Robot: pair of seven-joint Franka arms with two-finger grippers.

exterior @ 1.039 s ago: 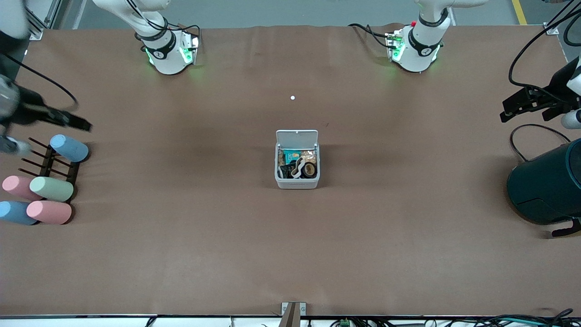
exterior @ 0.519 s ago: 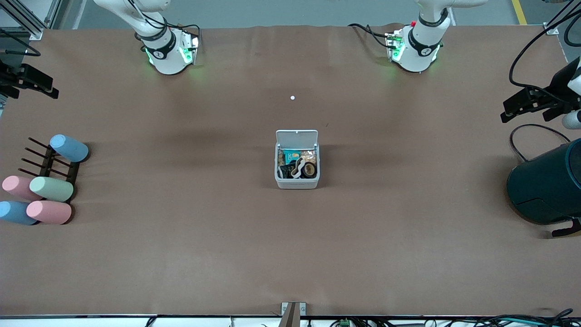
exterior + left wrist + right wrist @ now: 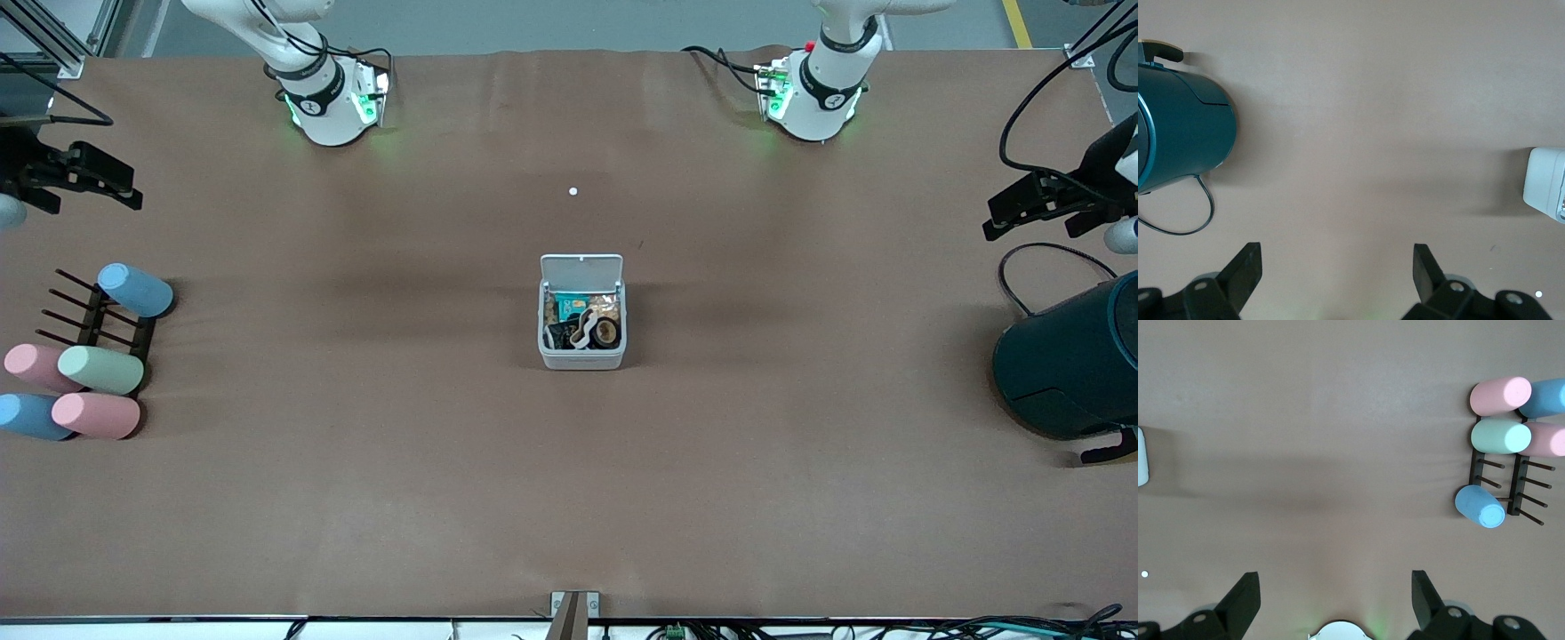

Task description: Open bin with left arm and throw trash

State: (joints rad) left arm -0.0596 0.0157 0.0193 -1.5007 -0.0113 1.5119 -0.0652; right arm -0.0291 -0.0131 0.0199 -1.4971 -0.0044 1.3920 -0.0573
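In the front view the bin [image 3: 582, 348] sits in the middle of the table [image 3: 569, 498] with its lid [image 3: 581, 268] tipped up and open, well apart from both grippers, roughly midway between them. Inside it lie the trash pieces: a white loop [image 3: 582, 332], a dark tape roll [image 3: 606, 332] beside the loop, a black packet [image 3: 561, 335] toward the right arm's end, and a teal wrapper [image 3: 571, 306] under them. The left gripper [image 3: 1009, 213] hangs in the air at the left arm's end of the table, above the big teal container [image 3: 1071, 369]; its fingers are spread apart and hold nothing. The right gripper [image 3: 111, 182] hangs at the right arm's end, above the table near the rack [image 3: 98, 320] with its pastel cups [image 3: 100, 370]; its fingers also stand apart and empty. A small white dot [image 3: 573, 191] lies on the table between the bin and the arm bases. In the left wrist view the left gripper [image 3: 1336, 267] shows two widely separated fingers over bare table, with the teal container [image 3: 1181, 130] off to one side and a corner of the bin [image 3: 1545, 183] at the picture's edge. In the right wrist view the right gripper [image 3: 1335, 590] has its fingers wide apart over bare table, the rack [image 3: 1511, 483] and cups [image 3: 1500, 435] to one side and an edge of the bin [image 3: 1141, 457] at the other.
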